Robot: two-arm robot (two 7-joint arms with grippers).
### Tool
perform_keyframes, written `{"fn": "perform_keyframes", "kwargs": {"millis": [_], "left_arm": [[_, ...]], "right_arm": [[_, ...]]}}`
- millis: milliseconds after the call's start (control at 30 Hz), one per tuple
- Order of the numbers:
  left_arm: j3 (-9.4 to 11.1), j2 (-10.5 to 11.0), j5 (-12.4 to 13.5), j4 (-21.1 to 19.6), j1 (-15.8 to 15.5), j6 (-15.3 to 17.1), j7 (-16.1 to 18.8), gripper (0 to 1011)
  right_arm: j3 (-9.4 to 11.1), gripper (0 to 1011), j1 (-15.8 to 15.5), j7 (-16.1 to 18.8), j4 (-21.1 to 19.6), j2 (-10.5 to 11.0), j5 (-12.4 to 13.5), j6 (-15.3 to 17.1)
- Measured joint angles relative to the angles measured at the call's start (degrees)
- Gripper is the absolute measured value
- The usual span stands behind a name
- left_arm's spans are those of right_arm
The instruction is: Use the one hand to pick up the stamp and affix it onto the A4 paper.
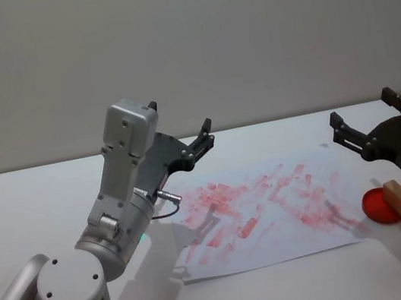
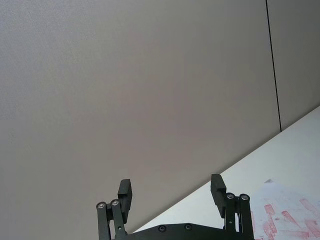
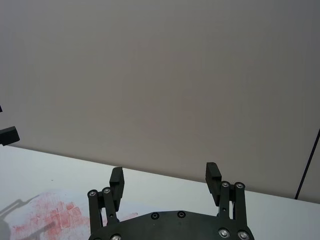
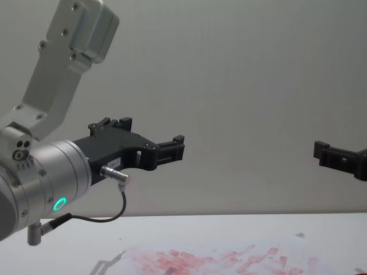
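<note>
Right gripper (image 1: pixel 361 109): raised above the table's right side, near the paper's far right corner, jaws spread wide with nothing between them
Left gripper (image 1: pixel 202 139): held in the air over the paper's far left edge, jaws likewise parted and empty
Stamp (image 1: pixel 398 196): wood-coloured block resting on the right part of a round red ink pad (image 1: pixel 378 206), apart from both grippers
A4 paper (image 1: pixel 273 215): flat on the white table (image 1: pixel 41 207), crowded with smeared red prints, the ink pad just beside its near right corner
</note>
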Motion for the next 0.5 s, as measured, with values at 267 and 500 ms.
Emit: {"fn": "perform_keyframes", "kwargs": {"millis": [267,500], "left_arm": [[0.0,0.0,0.0,0.0,0.0,0.0,0.0,1001],[0.0,0.0,0.0,0.0,0.0,0.0,0.0,1001]], "right_arm": [[0.0,1001,0.0,0.0,0.0,0.0,-0.03,0.0],[0.0,1001,0.0,0.01,0.01,0.0,-0.04,0.0]]}}
